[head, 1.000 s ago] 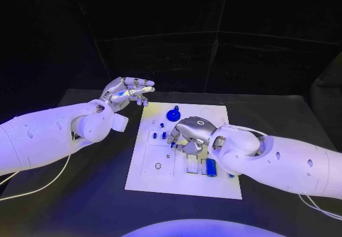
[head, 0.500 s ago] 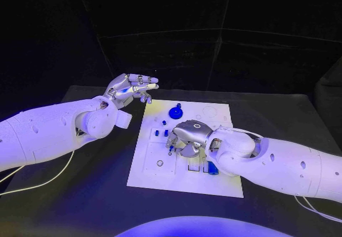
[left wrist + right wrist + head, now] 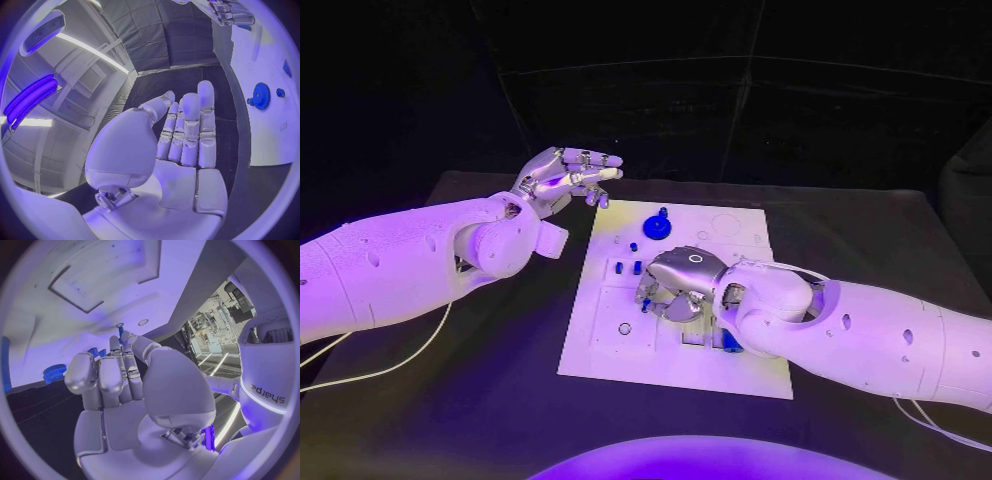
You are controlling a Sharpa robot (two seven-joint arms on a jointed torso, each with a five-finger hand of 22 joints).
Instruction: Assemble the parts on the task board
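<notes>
**Right hand works over the board, left hand waits at the far corner**

The flat white rectangular task board [image 3: 610, 350] lies in the middle of the black table [image 3: 473, 400]. The right silver hand [image 3: 678, 285] is low over the board's centre, fingers [image 3: 124, 352] bunched downward; in the right wrist view a thin blue pin [image 3: 120, 333] stands up at their tips, apparently pinched there. Just left of that hand, small blue pegs [image 3: 626, 266] stand in the board. A round blue toothed gear [image 3: 656, 226] sits near the far edge. Another blue piece [image 3: 730, 340] lies at the near right, beside the right wrist. The left silver hand [image 3: 567, 175] hovers above the table off the board's far left corner, fingers [image 3: 190, 125] loosely extended, grasping nothing.
</notes>
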